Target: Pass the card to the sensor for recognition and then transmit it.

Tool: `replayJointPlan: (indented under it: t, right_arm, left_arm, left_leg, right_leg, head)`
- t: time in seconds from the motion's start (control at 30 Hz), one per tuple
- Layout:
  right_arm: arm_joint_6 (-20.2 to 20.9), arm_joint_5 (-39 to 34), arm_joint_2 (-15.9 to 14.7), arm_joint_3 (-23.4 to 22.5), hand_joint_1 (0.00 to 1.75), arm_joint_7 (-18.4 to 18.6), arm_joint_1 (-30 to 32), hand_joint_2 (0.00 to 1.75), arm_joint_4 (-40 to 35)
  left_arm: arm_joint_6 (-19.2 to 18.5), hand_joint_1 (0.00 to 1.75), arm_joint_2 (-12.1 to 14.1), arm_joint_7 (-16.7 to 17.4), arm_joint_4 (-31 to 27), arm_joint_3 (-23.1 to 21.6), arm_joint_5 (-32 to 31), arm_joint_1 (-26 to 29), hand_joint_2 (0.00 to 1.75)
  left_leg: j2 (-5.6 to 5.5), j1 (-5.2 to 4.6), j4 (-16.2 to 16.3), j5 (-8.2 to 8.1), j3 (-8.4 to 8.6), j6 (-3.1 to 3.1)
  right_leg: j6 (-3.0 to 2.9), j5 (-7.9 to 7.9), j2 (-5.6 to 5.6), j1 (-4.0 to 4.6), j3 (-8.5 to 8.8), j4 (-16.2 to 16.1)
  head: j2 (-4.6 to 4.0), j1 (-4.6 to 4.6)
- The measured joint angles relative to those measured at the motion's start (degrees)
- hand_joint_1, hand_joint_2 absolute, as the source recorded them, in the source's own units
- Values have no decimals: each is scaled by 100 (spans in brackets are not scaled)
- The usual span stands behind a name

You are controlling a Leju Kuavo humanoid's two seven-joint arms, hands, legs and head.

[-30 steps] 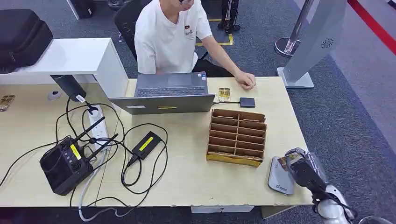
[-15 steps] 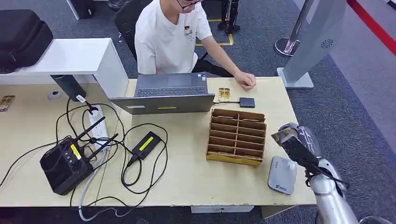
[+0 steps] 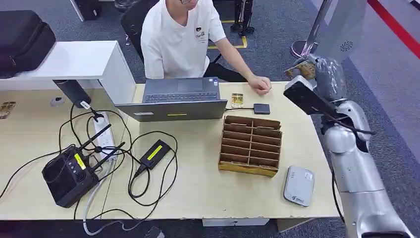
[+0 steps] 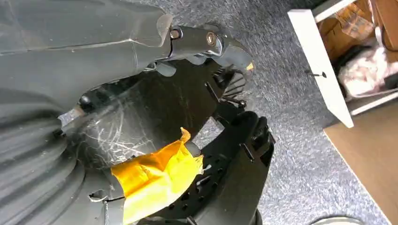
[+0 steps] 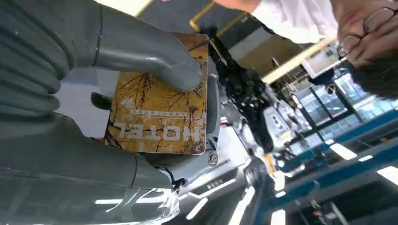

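Observation:
My right hand (image 3: 319,82) is raised over the table's far right edge and holds a golden card (image 3: 301,69). In the right wrist view the thumb (image 5: 141,51) presses that card (image 5: 162,115), printed "HOTEL", against the fingers. The grey-white sensor pad (image 3: 298,185) lies flat near the table's front right corner, well below and behind the hand. A person in a white shirt (image 3: 178,37) sits at the far side, one hand (image 3: 261,85) resting on the table just left of my raised hand. My left hand (image 4: 141,42) hangs beside the body over the carpet; its fingers are unclear.
A wooden slotted organiser (image 3: 251,145) stands left of the sensor. An open laptop (image 3: 176,99), a second card (image 3: 237,100) and a small black box (image 3: 262,108) lie near the person. Cables, a power brick (image 3: 155,153) and a black radio unit (image 3: 69,174) cover the left half.
My right hand has lifted the card from beside the sensor pad at the front right corner, up and away to the table's far right edge near the person's hand.

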Motion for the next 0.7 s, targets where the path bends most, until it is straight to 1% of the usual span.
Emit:
replayJointPlan:
  t: [0.07, 0.2, 0.37, 0.47, 0.57, 0.63, 0.67, 0.7]
  right_arm:
    - [-118, 131, 140, 251, 175, 157, -276, 175, 103]
    - [-413, 422, 387, 623, 175, 360, -613, 175, 437]
    - [-1071, 1069, 730, 1031, 175, 601, -906, 175, 1146]
    - [-1666, 1585, 979, 1213, 175, 767, -1069, 175, 1749]
    - [-2018, 2011, 1150, 1361, 175, 913, -1193, 175, 2300]
    - [-2153, 2172, 1230, 1433, 175, 979, -1270, 175, 2625]
    - [-2190, 2192, 1267, 1449, 0, 990, -1297, 175, 2750]
    - [-2229, 2201, 1294, 1466, 0, 996, -1323, 175, 2890]
  left_arm:
    - [-74, 0, -22, 0, 85, 0, -61, -68, 175]
    - [-175, 0, -87, 31, 245, 0, -203, -192, 175]
    - [-304, 0, -162, 173, 448, 0, -485, -389, 175]
    - [-481, 0, -205, 269, 595, 0, -693, -541, 175]
    - [-592, 0, -240, 293, 717, 7, -828, -659, 175]
    - [-638, 0, -271, 308, 796, 13, -890, -718, 175]
    - [-673, 0, -286, 308, 826, 18, -909, -733, 175]
    - [-688, 0, -291, 310, 850, 26, -925, -741, 175]
  left_leg:
    - [-1, 1, 0, 1, 1, -1]
    - [-11, 5, 0, 4, -1, -5]
    - [-10, 4, 0, 4, -1, -6]
    - [-10, 5, 1, 5, 1, -6]
    - [-11, 5, 0, 5, 0, -7]
    - [-11, 5, 1, 5, 0, -7]
    - [-11, 5, 0, 5, 0, -7]
    - [-11, 5, 1, 5, 0, -7]
  right_leg:
    - [0, 0, -1, 1, -1, 1]
    - [-1, 0, -10, 5, 1, 2]
    - [-2, 1, -9, 5, 1, 2]
    - [-2, 1, -8, 5, 1, 2]
    - [-2, 1, -9, 5, 0, 4]
    - [-2, 1, -9, 5, 1, 4]
    - [-2, 1, -9, 5, 1, 3]
    - [-2, 1, -9, 5, 0, 3]
  head:
    - [0, 0]
    - [0, 0]
    - [0, 2]
    - [0, 0]
    - [0, 0]
    - [0, 0]
    - [0, 2]
    - [0, 0]
